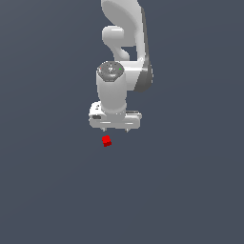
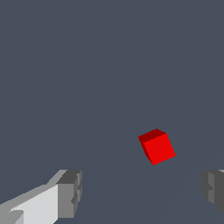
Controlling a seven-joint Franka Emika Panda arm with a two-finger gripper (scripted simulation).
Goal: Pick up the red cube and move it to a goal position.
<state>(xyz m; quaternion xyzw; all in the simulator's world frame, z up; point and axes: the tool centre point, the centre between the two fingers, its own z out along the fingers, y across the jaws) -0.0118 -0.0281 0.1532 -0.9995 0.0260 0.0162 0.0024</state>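
Red cube (image 1: 106, 141) | on the dark grey floor (image 1: 190, 190), turned askew, untouched | just below the gripper (image 1: 115, 129) in the exterior view, toward its left finger | fingers (image 2: 70, 192) spread wide, holding nothing

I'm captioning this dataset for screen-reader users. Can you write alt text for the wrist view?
A small red cube lies on a plain dark grey floor, turned at an angle, ahead of the open gripper and not between its fingers. One grey finger shows at one lower corner and the other at the opposite edge, neither touching the cube.
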